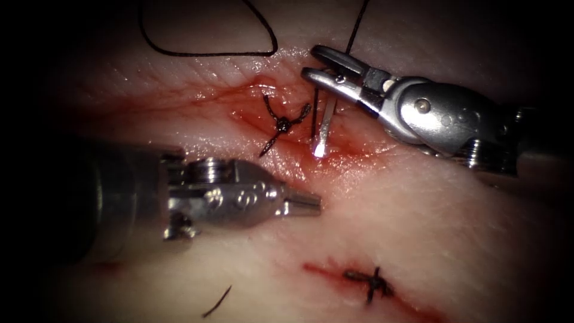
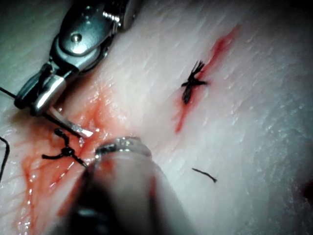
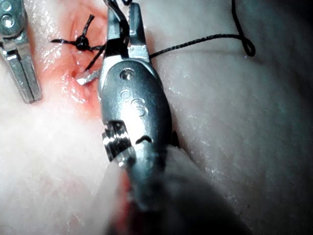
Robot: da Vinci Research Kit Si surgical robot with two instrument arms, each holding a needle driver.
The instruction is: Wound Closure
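Endoscope view: tissue (image 1: 418,227) soft, wet, slippery under both tools. My right tool (image 1: 320,64), jaws slightly parted, grips needle (image 1: 323,128) near its blunt end; needle stiff, slim, hangs below jaws, tip touching cut beside tied knot (image 1: 282,124). My left tool (image 1: 311,203) closed, empty. Thread (image 1: 209,54) limp, light.

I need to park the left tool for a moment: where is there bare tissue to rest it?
Free: pale tissue between the right tool, slightly parted on the needle near its tail, and the lower knot. Crowded: the cut, where the upper knot, needle tip and thread meet. Whether the tip has entered is unclear. The left tool, shut, holds nothing.
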